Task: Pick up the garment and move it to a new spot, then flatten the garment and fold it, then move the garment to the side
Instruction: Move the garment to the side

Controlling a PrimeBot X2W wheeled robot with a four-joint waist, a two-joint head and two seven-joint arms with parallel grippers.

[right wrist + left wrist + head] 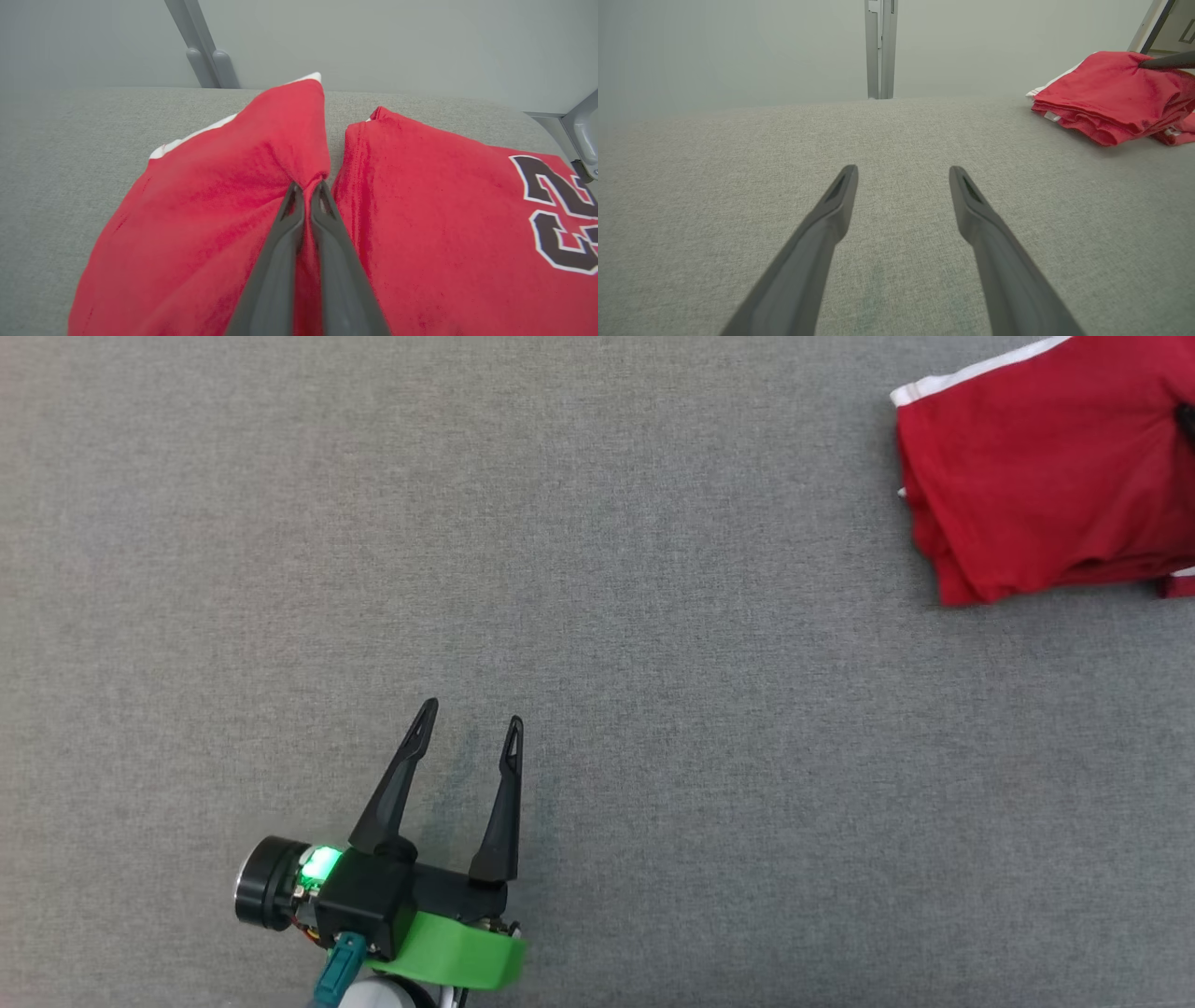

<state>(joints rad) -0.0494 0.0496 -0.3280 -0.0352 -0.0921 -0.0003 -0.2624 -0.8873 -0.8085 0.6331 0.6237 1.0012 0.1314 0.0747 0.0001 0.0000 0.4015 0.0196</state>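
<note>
The garment [1046, 476] is red with white trim and lies folded in layers at the far right of the grey surface. In the right wrist view the garment [210, 200] shows dark numerals on its right part, and my right gripper [307, 189] is shut on a pinched fold of the red cloth. A dark fingertip [1164, 61] of that arm rests on the garment [1106, 93] in the left wrist view. My left gripper [471, 714] hovers open over bare surface at the lower left, far from the cloth, and my left gripper [903, 175] holds nothing.
A grey fabric surface [597, 616] spreads across the whole head view. A grey upright post [880, 46] stands behind its far edge against a pale wall. A metal bracket [581, 135] sits at the right edge near the garment.
</note>
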